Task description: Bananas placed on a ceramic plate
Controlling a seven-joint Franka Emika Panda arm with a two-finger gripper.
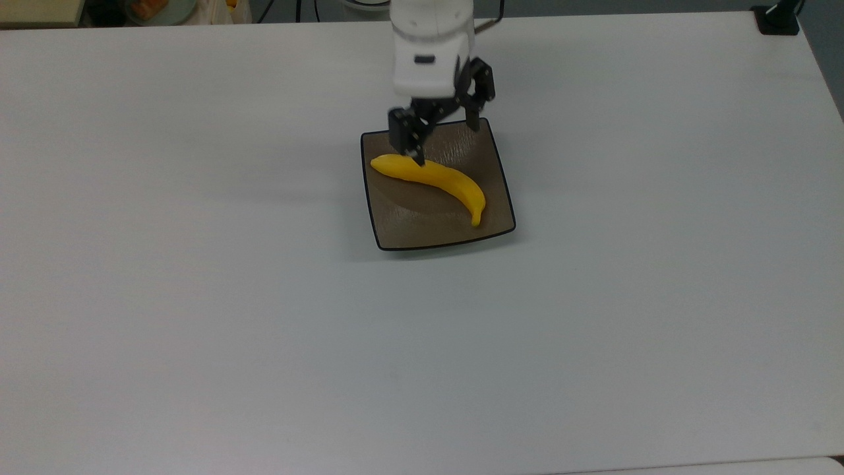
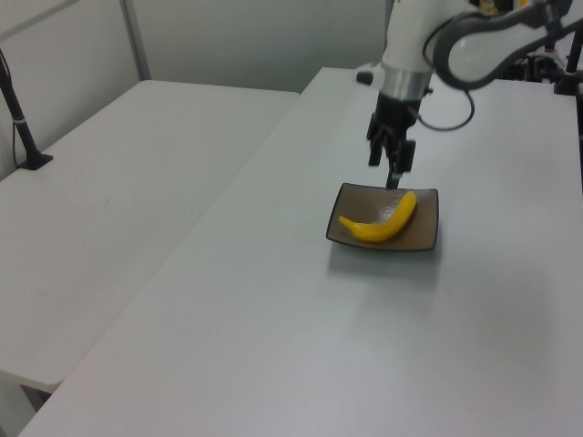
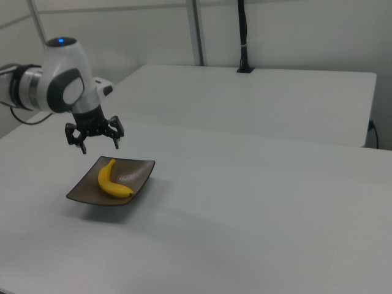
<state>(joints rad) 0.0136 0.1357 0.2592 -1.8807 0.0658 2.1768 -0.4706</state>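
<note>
A: Status?

B: Looks done, imo. 1 banana (image 1: 432,177) lies flat inside the plate (image 1: 395,227), running diagonally across it in the top view, stem toward the top view's lower right. Nothing holds it.

A: Plate where?

B: On the white table (image 1: 198,297), roughly mid-table.

A: Arm?

B: Tool (image 1: 440,135) hangs above the plate's far edge, pointing down, fingers (image 3: 81,144) spread wide, empty, clear of the fruit. Only pulling away is left, I'd guess.
</note>
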